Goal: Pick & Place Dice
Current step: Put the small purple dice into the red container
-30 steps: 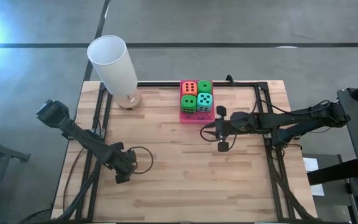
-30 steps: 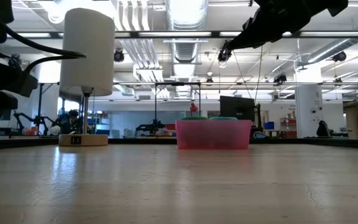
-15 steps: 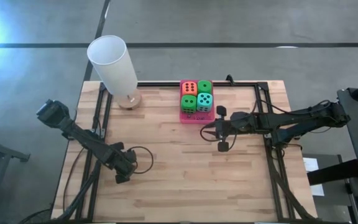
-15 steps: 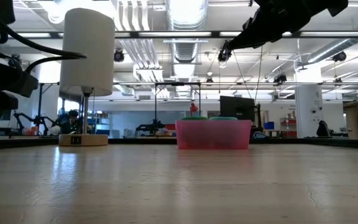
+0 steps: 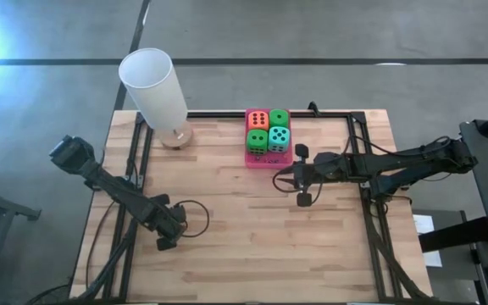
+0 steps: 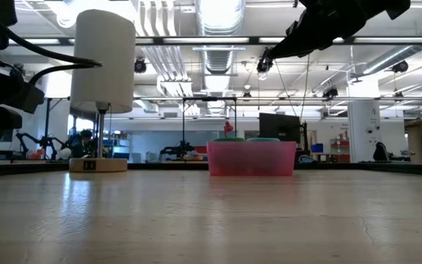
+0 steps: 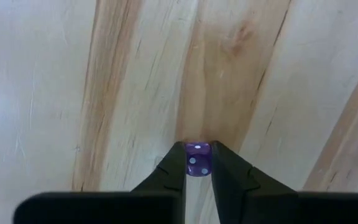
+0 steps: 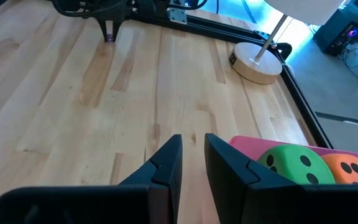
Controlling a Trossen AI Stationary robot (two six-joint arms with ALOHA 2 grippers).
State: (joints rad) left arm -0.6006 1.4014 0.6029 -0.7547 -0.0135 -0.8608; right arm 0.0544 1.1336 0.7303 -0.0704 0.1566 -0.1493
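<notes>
High view, looking straight down on the wooden table (image 5: pixel 252 229). A pink tray (image 5: pixel 248 157) is sitting at the upper middle of the frame, against the table's far edge, and the four dice are packed inside it as a square: orange-red die (image 5: pixel 257 119) at upper left, one green die (image 5: pixel 279 119) at upper right, the second green die (image 5: pixel 257 140) at lower left, teal die (image 5: pixel 279 138) at lower right. All four are touching their neighbours.

A white cylindrical lamp (image 5: pixel 155 89) is standing on a round wooden base at the upper left of the frame, near the tray but apart from it.

The left gripper (image 5: pixel 163 240) is pointing down at the table in the lower left of the frame, well apart from the tray. In the left wrist view its fingers (image 7: pixel 169 171) are pinching a tiny purple die (image 7: pixel 197 158) with white pips between their tips, tight against both sides, right at the board surface.

The right gripper (image 5: pixel 281 180) is hovering at centre right of the frame, just below the tray. In the right wrist view its fingers (image 8: pixel 166 165) are standing a narrow gap apart with nothing between them; the tray and two dice are showing at the lower right of that frame.

Low view: the tray (image 6: pixel 251 159) is sitting mid-frame on the table, the lamp (image 6: pixel 105 62) to its left.
</notes>
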